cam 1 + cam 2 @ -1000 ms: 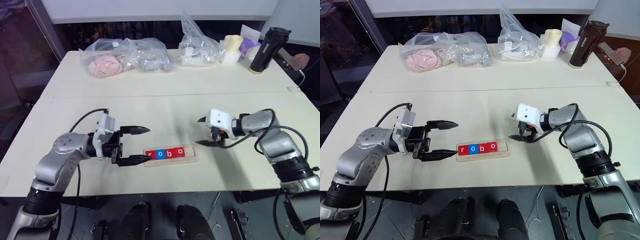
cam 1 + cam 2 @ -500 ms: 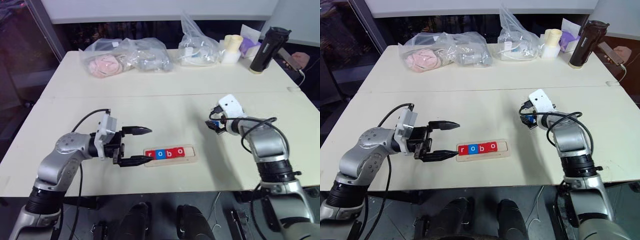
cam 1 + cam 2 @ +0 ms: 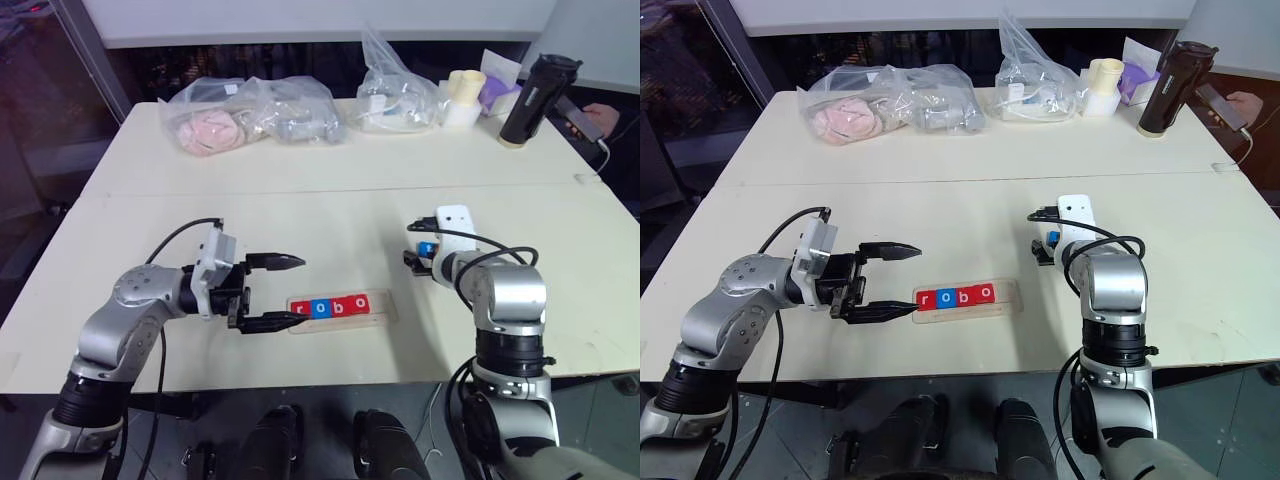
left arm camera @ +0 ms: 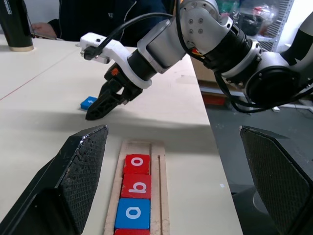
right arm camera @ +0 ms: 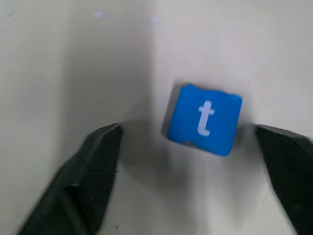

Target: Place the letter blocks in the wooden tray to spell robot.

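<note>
Last tile up: the t block [image 5: 204, 119] lies flat on the table [image 3: 300, 200], right of the wooden tray [image 3: 383, 310], which holds r-o-b-o.
Right gripper [image 5: 188, 183] straddles it, fingers apart, no contact; left gripper [image 3: 278, 292] wide open at tray's end. We'd judge it light, stiff, thin: pinch opposite edges. Letter reads in wrist view; head views give just a blue speck.

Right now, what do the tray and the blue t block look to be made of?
The tray: pale unfinished wood, going by the faint grain and matte raised rails. The blue t block: uniform matte blue with a white letter, probably painted wood or plastic; I cannot tell which.
</note>
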`<state>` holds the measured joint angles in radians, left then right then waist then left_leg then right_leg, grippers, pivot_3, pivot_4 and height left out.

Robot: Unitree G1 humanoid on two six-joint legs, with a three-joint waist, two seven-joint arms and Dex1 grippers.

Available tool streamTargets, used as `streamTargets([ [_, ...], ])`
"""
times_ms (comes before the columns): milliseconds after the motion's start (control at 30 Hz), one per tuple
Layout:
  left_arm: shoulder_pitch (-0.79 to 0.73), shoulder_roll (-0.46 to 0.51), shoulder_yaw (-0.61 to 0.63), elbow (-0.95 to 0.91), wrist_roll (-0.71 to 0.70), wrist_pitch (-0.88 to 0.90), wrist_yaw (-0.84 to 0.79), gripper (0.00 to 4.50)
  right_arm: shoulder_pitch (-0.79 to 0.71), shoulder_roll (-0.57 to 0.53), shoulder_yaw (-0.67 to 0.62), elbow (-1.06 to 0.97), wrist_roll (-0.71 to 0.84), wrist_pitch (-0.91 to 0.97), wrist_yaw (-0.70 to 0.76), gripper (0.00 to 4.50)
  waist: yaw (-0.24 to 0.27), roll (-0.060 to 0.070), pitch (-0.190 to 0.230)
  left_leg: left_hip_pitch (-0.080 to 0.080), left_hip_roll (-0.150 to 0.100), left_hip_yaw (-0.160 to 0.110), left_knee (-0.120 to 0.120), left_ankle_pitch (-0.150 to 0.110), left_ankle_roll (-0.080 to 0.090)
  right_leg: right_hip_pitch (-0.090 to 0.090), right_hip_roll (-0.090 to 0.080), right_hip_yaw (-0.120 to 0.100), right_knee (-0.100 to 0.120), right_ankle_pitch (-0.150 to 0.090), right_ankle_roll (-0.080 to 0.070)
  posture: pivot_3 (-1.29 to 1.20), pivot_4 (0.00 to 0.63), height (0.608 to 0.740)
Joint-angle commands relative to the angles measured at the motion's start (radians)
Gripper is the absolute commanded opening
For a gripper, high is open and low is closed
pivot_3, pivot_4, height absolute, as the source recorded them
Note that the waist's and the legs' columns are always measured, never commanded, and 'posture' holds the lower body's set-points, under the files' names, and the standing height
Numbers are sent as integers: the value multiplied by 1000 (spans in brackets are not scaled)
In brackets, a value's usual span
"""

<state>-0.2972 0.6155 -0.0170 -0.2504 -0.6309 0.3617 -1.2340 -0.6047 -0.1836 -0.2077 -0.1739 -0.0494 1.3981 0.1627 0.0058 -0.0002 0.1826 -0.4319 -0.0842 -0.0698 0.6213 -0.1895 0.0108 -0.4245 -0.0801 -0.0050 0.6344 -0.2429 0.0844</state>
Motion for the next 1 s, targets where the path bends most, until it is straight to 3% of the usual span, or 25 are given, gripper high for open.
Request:
streamTargets([
  [33,-8,-5,9,-16,-1,-17,8,4500,-41,21,-61,14,7,2,-50,1995,0,0,0,0,0,0,0,0,0,0,0,0,0,0,0,0,150,738],
  [100,-6,-8,7,-17,1,-18,11,4500,-51,27,-70,30,4,-11,-75,1104,-1,0,0,0,0,0,0,0,0,0,0,0,0,0,0,0,150,738],
  [333,-11,-13,6,-13,4,-17,10,4500,-11,-25,-27,-76,58,88,-39,1113,-3,0,0,0,0,0,0,0,0,0,0,0,0,0,0,0,150,738],
  [433,-11,-14,5,-13,3,-17,7,4500,93,-94,-2,-267,125,207,22,1113,3,0,0,0,0,0,-1,0,0,0,0,0,0,0,0,0,150,738],
  [567,-6,-16,5,-11,3,-19,6,4500,260,-175,4,-469,247,216,73,1113,4,0,0,0,0,0,-1,0,1,0,-1,0,-1,-1,-1,0,150,738],
  [800,1,-17,3,-5,4,-24,-6,4500,397,-199,-50,-599,406,216,17,1113,-7,0,0,1,1,0,-1,0,1,1,0,0,-1,-1,-2,0,150,738],
  [1000,1,-10,3,-4,1,-26,-26,4500,376,-193,-71,-581,491,216,-79,1113,-10,0,0,1,1,0,-1,0,1,1,0,0,-1,-1,-2,0,150,738],
])
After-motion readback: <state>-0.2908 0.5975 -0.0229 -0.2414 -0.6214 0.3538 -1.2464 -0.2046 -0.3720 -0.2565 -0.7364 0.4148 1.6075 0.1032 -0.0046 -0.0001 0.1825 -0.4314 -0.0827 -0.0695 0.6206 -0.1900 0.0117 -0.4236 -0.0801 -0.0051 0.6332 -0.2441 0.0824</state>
